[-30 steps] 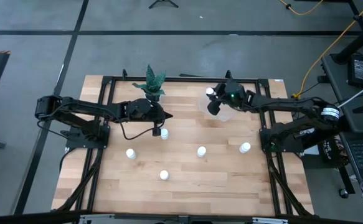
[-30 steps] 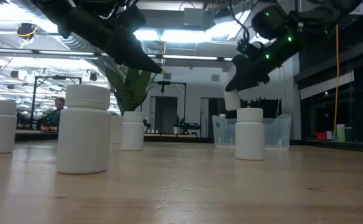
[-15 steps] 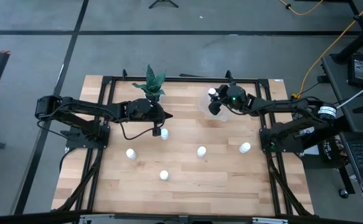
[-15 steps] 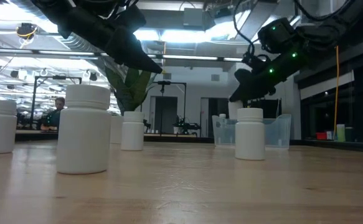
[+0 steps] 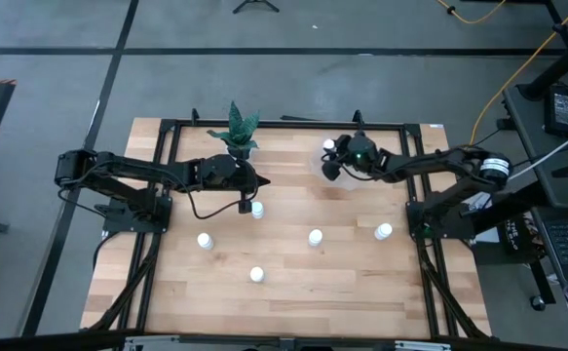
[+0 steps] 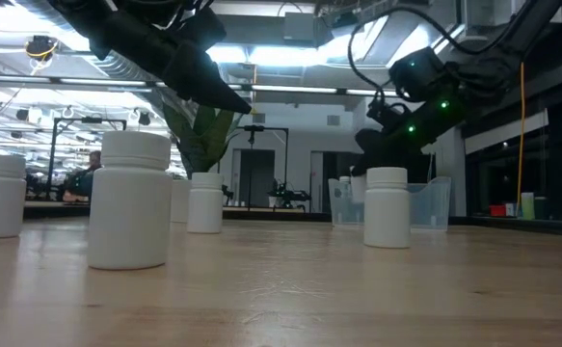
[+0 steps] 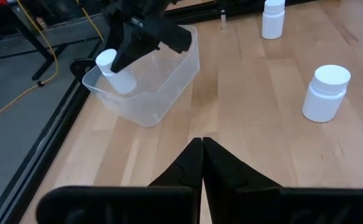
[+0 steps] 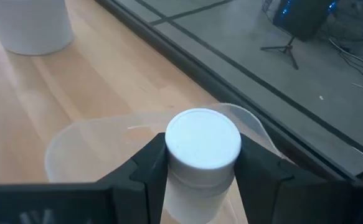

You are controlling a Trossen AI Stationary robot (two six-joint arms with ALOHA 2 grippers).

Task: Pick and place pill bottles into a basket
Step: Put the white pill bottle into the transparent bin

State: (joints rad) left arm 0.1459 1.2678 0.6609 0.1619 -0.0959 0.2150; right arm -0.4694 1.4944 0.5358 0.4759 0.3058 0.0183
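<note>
One small white pill bottle (image 8: 203, 155) with a round white cap is pinched in my right gripper (image 8: 201, 163), over the clear basket (image 7: 145, 81), maybe just inside it. My left gripper (image 7: 201, 163) hangs pressed shut beside another bottle (image 5: 257, 209).
</note>
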